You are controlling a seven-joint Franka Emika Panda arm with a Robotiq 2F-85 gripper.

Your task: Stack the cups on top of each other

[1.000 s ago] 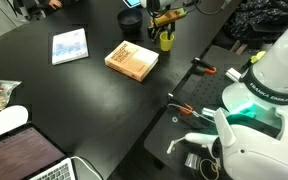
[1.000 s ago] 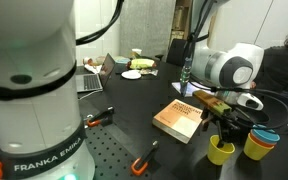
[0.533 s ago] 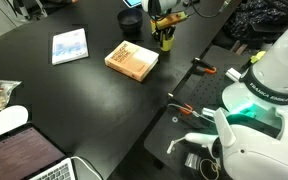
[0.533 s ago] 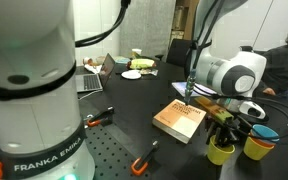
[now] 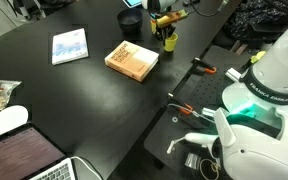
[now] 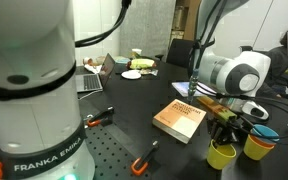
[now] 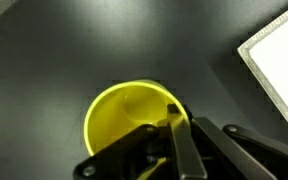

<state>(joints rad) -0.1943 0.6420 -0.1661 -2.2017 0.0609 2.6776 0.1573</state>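
Black worktop [image 6: 134,120] carries the tan book [image 6: 179,119], my landmark. Just beyond the book's far corner stands a yellow cup [image 6: 221,152], with a second yellow cup [image 6: 258,146] holding an orange one beside it. The gripper [image 7: 174,125] hangs over the lone cup, one of its fingers [image 7: 180,150] inside the rim; the fingers look closed on the rim. This seems the grasp step: next, lift. The cup is plain, glossy, upright.

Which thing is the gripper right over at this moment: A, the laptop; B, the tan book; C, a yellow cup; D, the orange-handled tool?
C: the wrist view looks straight down into the open yellow cup, and in an exterior view the gripper hangs at that cup's rim, beside the tan book.
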